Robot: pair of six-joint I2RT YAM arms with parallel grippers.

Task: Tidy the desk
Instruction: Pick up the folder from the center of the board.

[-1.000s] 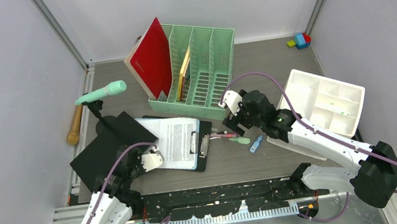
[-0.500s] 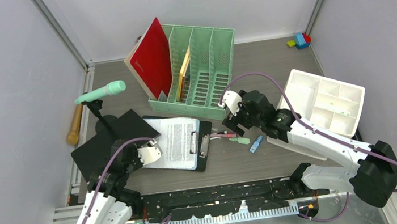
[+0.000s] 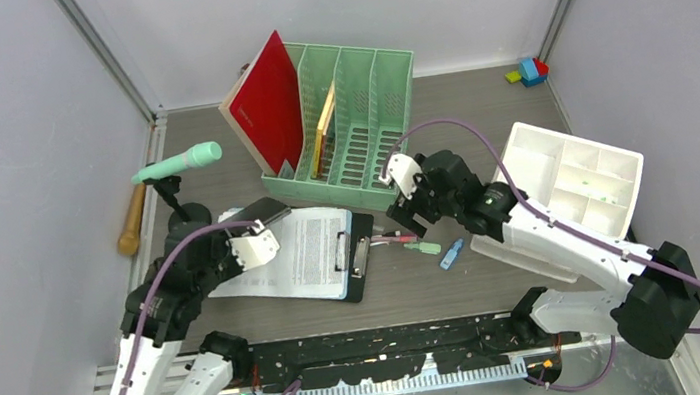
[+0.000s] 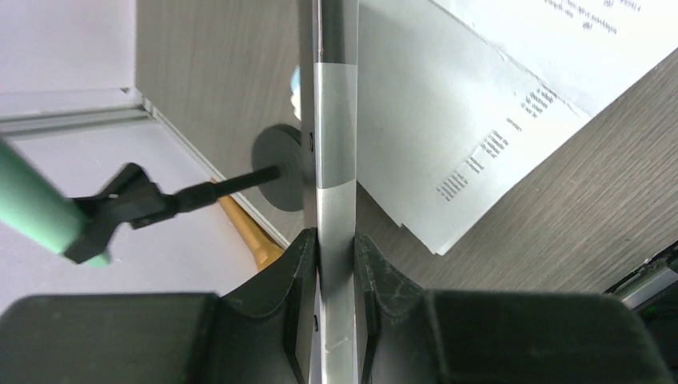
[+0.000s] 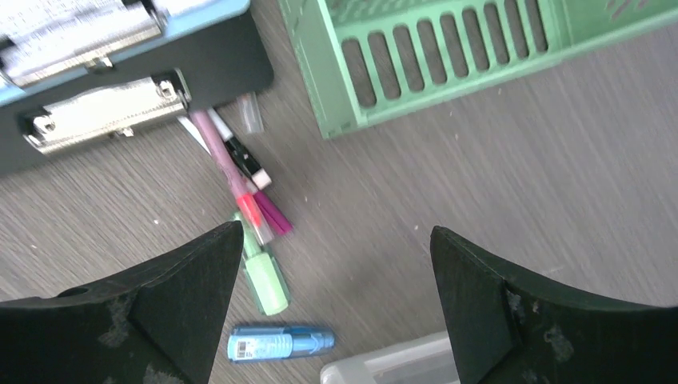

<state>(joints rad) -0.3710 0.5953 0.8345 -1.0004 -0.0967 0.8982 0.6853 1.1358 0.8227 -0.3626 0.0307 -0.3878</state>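
The desk (image 3: 477,111) is a grey-brown wood-grain tabletop. My left gripper (image 3: 249,242) is shut on a thin black folder (image 3: 262,211), held on edge above the left end of the clipboard (image 3: 357,247) and its printed paper (image 3: 307,248). In the left wrist view the folder's edge (image 4: 336,144) runs straight up between my fingers (image 4: 300,264). My right gripper (image 3: 406,213) is open and empty over the desk just right of a cluster of pens (image 3: 402,240). In the right wrist view the pens (image 5: 236,180), a green highlighter (image 5: 265,280) and a blue marker (image 5: 280,342) lie by my left finger.
A mint-green file rack (image 3: 367,120) with a red book (image 3: 269,102) stands at the back. A white compartment tray (image 3: 576,180) is at the right. A mint microphone (image 3: 179,163) on a black stand and a wooden handle (image 3: 132,221) are at the left. Toy blocks (image 3: 529,72) sit far right.
My left arm has lifted the black folder off the desk and turned it from flat to on edge, moving up and slightly away from me. My right gripper has shifted slightly away from me.
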